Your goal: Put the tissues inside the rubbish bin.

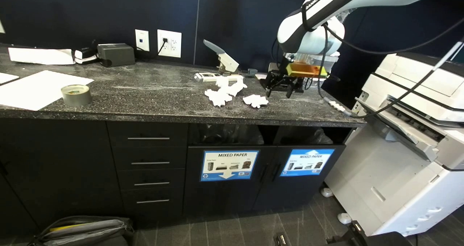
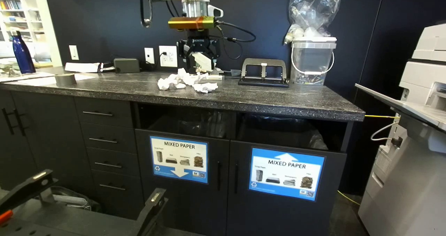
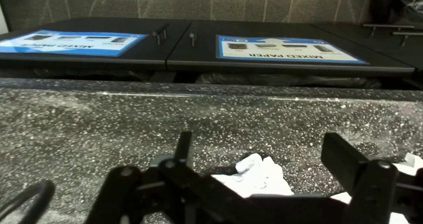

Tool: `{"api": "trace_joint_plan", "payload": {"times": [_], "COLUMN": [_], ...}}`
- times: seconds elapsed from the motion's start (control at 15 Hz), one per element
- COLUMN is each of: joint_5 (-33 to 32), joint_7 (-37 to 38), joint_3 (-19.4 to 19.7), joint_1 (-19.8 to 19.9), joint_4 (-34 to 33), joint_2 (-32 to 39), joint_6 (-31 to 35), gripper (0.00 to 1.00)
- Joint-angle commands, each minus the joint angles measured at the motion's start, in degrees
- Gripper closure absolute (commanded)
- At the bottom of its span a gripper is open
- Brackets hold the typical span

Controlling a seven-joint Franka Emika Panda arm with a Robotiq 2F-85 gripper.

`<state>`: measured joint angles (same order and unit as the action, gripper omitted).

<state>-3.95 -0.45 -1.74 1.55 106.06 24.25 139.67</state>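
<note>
Fingers [image 3: 342, 158]: stood wide apart, gripped nothing, hung above the counter [image 3: 99, 134]. Tissues [image 1: 219, 97]: lay crumpled on the counter, clustered, with a lone tissue [image 1: 256, 101] just beside. For a sound pick-up: probably called for centring over that lone tissue, descending straight, squeezing softly around its thickest part, and stopping short of scraping the counter.

A dark navy wall [image 1: 246, 17] stretched behind a speckled, dark countertop [image 1: 156, 93] in both exterior views, with black cabinets [image 1: 221, 195] underneath. Brightly lit white bookshelves [image 2: 27, 20] stood at the upper left in an exterior view. Grey-brown carpet [image 3: 228, 2] with paler lines spanned the top of the wrist view.
</note>
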Motion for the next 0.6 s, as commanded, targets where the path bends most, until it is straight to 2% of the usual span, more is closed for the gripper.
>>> {"api": "trace_joint_plan", "payload": {"times": [0.0,0.27,0.53], "joint_5": [3.43,6.81,9.72], "joint_7": [9.86,20.31,27.54], "joint_3": [1.33,2.49,3.93], "joint_1": [-3.16,-5.35,-5.99], "joint_4": [-11.38,-23.33,-34.96], "joint_2": [10.09,20.42,28.60], "joint_6": [-1.49,-1.48,-3.59], "gripper": [0.00,0.00,0.00]}}
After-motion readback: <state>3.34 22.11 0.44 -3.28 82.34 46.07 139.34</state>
